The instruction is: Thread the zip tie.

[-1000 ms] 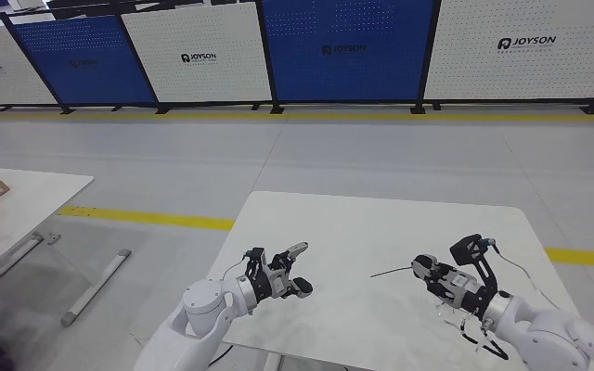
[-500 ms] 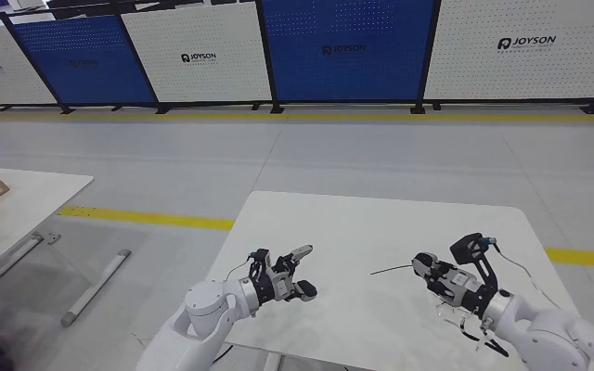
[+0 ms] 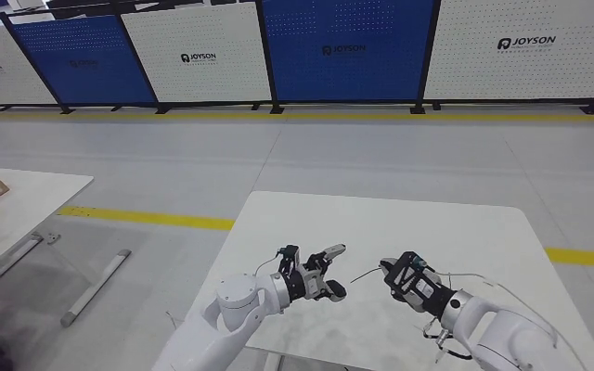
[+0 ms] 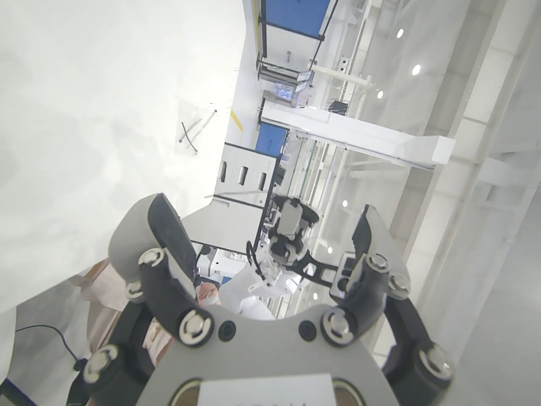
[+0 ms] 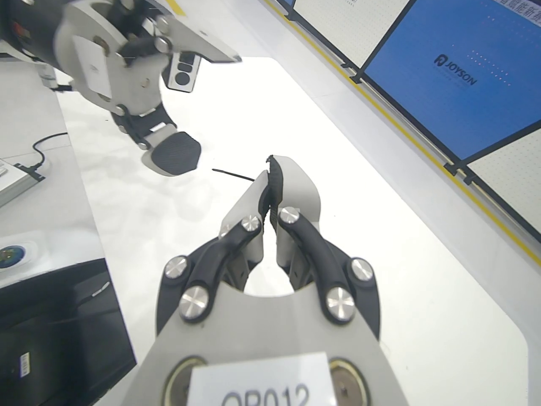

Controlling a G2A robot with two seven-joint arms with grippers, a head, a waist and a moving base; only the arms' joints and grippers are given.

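One thin black plastic zip tie [image 5: 233,175] is held at one end by the right gripper [image 5: 270,173], its jaws pressed together on it above the white tabletop [image 3: 464,232]. The tie's long axis points toward the left gripper [image 3: 336,271] (jaws spread wide, holding nothing), which sits just beside the free tip. Two grippers, one tie.

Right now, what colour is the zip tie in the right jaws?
The zip tie is black, clearest in the right wrist view.
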